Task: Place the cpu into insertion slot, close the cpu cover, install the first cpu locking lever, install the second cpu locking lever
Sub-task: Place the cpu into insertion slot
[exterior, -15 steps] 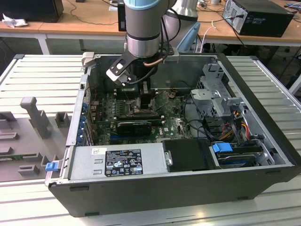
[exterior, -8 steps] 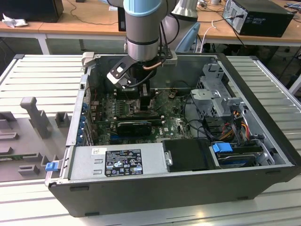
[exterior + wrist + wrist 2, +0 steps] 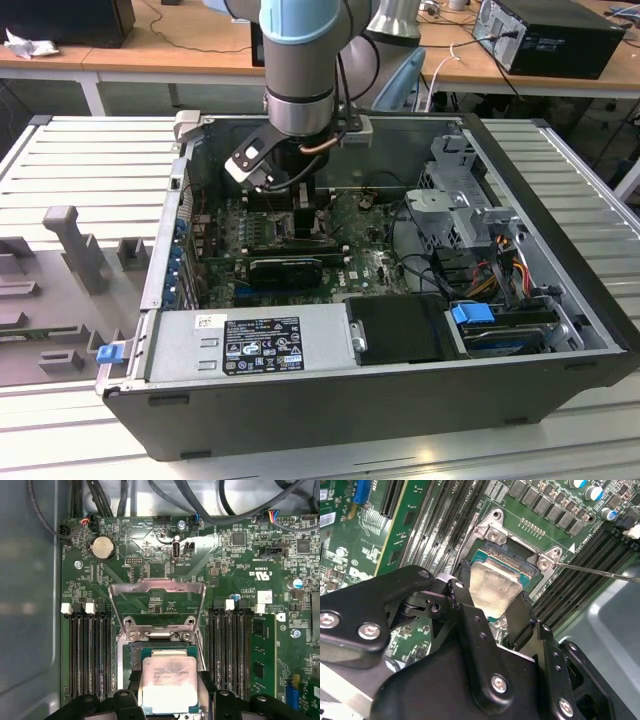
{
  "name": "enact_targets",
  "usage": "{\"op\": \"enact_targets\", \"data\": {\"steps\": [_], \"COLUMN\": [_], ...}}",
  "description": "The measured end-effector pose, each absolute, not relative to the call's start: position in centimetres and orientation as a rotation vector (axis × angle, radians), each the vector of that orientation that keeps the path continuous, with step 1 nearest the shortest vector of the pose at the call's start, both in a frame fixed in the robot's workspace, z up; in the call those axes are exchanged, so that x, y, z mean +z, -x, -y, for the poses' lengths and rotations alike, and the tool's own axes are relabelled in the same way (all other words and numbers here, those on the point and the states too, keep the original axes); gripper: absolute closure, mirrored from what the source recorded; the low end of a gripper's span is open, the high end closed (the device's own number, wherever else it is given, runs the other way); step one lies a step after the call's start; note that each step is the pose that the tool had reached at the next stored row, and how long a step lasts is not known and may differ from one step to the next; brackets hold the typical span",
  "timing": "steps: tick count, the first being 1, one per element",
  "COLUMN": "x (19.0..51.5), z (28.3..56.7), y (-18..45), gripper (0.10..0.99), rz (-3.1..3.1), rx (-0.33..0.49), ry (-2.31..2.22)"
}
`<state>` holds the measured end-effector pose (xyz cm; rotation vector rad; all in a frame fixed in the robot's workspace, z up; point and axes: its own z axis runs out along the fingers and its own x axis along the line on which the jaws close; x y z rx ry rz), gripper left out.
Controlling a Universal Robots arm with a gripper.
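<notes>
cpu (image 3: 169, 682) in gripper (image 3: 170, 695), at insertion slot (image 3: 133, 656)

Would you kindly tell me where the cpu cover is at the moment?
In the first wrist view, the cpu cover is swung open off the insertion slot, beside the cpu, between two banks of memory slots.

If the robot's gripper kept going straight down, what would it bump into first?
The gripper points down, clamped on the cpu, so the insertion slot just beneath would probably be met first. I can't tell how much gap is left.
</notes>
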<state>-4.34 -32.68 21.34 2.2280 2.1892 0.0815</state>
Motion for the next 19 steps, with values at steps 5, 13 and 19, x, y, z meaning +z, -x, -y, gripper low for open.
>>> {"op": "enact_targets", "data": {"steps": [5, 13, 19], "x": [20.6, 20.3, 20.2], "z": [32.2, 31.9, 31.9], "y": [4.3, 4.3, 4.3], "gripper": [0.561, 0.482, 0.482], "rz": [-2.189, -2.191, -2.196], "rx": [0.081, 0.084, 0.084], "ry": [-2.228, -2.230, -2.225]}}
